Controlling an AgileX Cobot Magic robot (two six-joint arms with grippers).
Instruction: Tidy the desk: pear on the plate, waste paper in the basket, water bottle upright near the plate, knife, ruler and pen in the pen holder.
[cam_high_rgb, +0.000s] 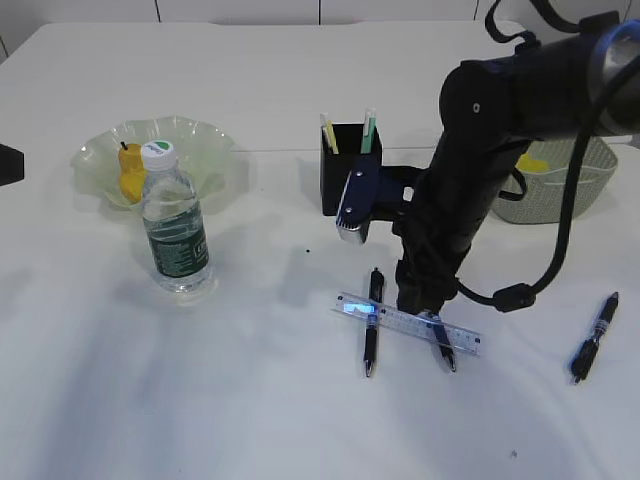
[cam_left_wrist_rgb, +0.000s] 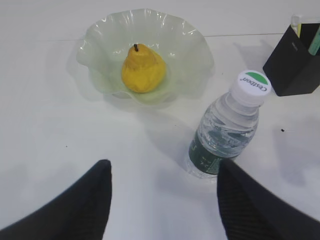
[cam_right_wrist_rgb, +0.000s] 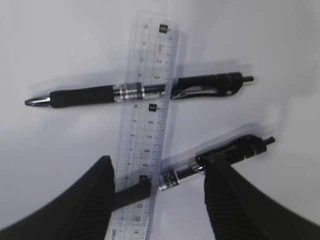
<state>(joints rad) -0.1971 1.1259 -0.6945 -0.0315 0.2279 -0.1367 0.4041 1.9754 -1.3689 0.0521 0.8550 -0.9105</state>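
A yellow pear (cam_high_rgb: 131, 172) lies in the pale green plate (cam_high_rgb: 205, 140); both also show in the left wrist view, the pear (cam_left_wrist_rgb: 143, 68) and the plate (cam_left_wrist_rgb: 190, 47). A water bottle (cam_high_rgb: 175, 225) stands upright just in front of the plate. A clear ruler (cam_high_rgb: 460, 338) lies across two black pens (cam_high_rgb: 372, 335) (cam_high_rgb: 445, 355). My right gripper (cam_right_wrist_rgb: 160, 195) is open, low over the ruler (cam_right_wrist_rgb: 150, 65), with its fingers on either side of it. My left gripper (cam_left_wrist_rgb: 162, 200) is open and empty, short of the bottle (cam_left_wrist_rgb: 225, 130). I cannot make out a knife.
A black pen holder (cam_high_rgb: 345, 185) with a few thin items stands behind the ruler. A grey-green basket (cam_high_rgb: 570, 195) at the right holds something yellow (cam_high_rgb: 532, 163). A third black pen (cam_high_rgb: 595, 335) lies at the far right.
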